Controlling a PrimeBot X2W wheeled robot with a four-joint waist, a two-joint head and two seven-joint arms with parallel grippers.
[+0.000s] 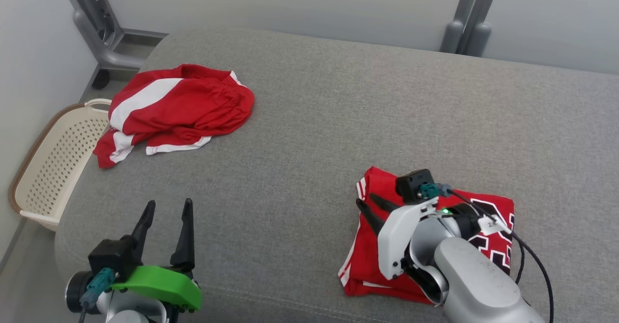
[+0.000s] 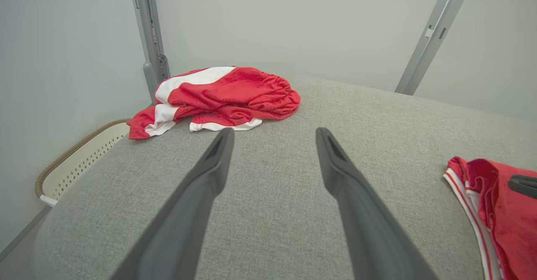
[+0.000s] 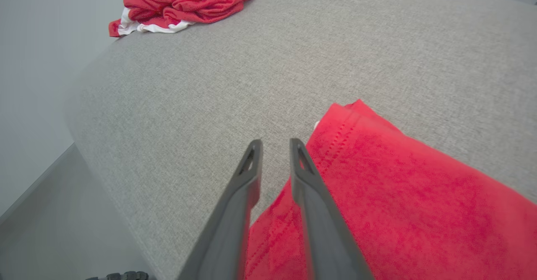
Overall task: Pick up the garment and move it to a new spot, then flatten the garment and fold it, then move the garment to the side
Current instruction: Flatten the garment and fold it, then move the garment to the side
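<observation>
Garment (image 1: 365, 266): folded, red, lying at near right of grey cushion (image 1: 309, 120). Right gripper (image 3: 275, 143) over its left edge, fingers slightly apart, nothing visibly pinched at tips. Left gripper (image 1: 169, 202) well apart at near left, fingers spread wide, empty. Crumpled red-and-white cloth (image 1: 179, 105) at far left, above basket (image 1: 53, 168).

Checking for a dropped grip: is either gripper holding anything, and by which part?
Nothing seems held: left gripper open over the sofa; right gripper slightly open at the edge of the folded shirt, no cloth between its jaws.
</observation>
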